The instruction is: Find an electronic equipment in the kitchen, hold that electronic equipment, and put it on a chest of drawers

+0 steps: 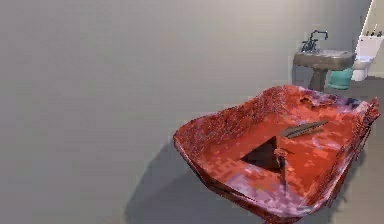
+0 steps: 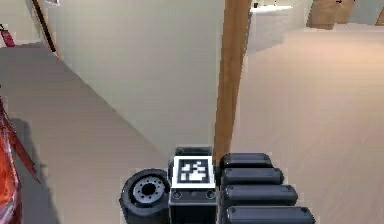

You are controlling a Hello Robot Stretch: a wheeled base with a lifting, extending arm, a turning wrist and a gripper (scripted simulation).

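A grey wall (image 1: pixel 100 90) takes up the forward view's left. At the lower right, a red mottled shell (image 1: pixel 230 150) sits above the floor. It has a dark hole (image 1: pixel 262 155) near its middle and a thin grey strip (image 1: pixel 300 129) lying toward its far rim. I cannot tell whether that strip is the electronic equipment. Far off at the upper right stand a sink (image 1: pixel 322 60), a teal bin (image 1: pixel 341 77) and a toilet (image 1: pixel 366 55). In the arm side view the arm (image 2: pixel 255 190) lies at the bottom edge, beside a white marker (image 2: pixel 192 170). The wrist joint is a dark round body left of the marker, and I cannot tell whether the gripper holds anything. A wooden post (image 2: pixel 233 70) rises behind them.
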